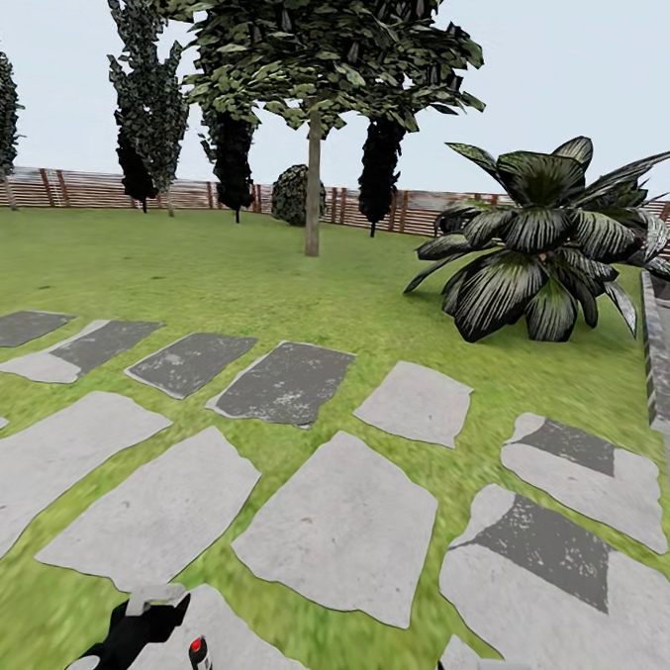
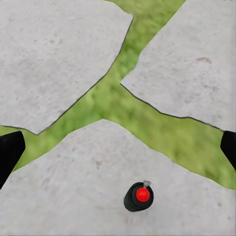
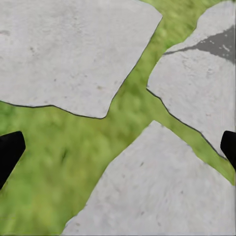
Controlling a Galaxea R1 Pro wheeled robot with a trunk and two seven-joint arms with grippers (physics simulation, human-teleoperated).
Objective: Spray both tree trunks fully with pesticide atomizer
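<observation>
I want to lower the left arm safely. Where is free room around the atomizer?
The atomizer stands alone on a grey paving stone; the slab is bare on all sides of it. The left gripper hangs open above, beside it. Grass seams border the stone.

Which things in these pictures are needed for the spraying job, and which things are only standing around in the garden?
For the job:
- pesticide atomizer, upright on a stone slab, black with a red top
- tree with a bare pale trunk
- left gripper, open beside the atomizer

Just there:
- broad-leaved plant
- dark cypresses
- wooden fence
- round bush
</observation>
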